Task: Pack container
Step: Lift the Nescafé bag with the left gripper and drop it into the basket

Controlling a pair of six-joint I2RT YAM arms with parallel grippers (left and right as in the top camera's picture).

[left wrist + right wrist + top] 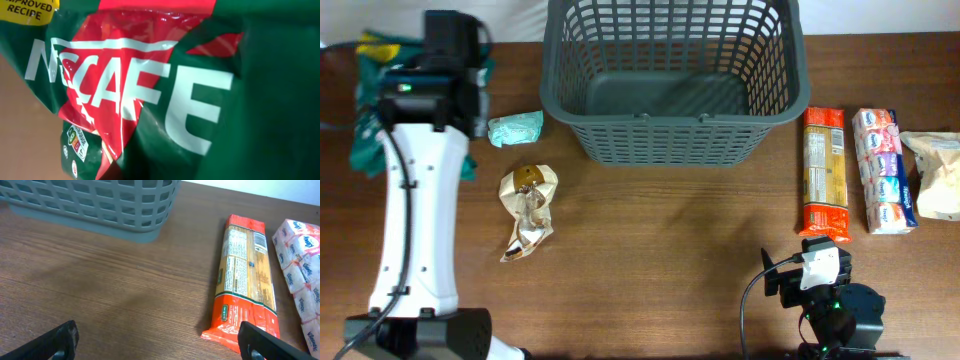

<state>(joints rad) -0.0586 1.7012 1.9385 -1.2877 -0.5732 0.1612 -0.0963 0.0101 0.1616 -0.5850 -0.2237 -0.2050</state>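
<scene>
Table: brown wood (pixel 660 250); packets loose on both sides
Container (pixel 670 140): far edge, centre; floor bare, nothing packed
Left gripper (pixel 445 45): over Nescafe bag (pixel 150 100), far-left corner; fingers hidden, cannot tell
Right gripper (pixel 160 342): near-right corner; fingers apart, empty
Remaining: everything, I judge; pasta packet (pixel 824 170), tissue pack (pixel 885 170), teal packet (pixel 515 128)

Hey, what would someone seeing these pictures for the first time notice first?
The big dark grey container stands empty at the far centre. A green and red Nescafe bag fills the left wrist view, lying far left under the left arm. On the right, an orange pasta packet lies beside tissue packs.
</scene>
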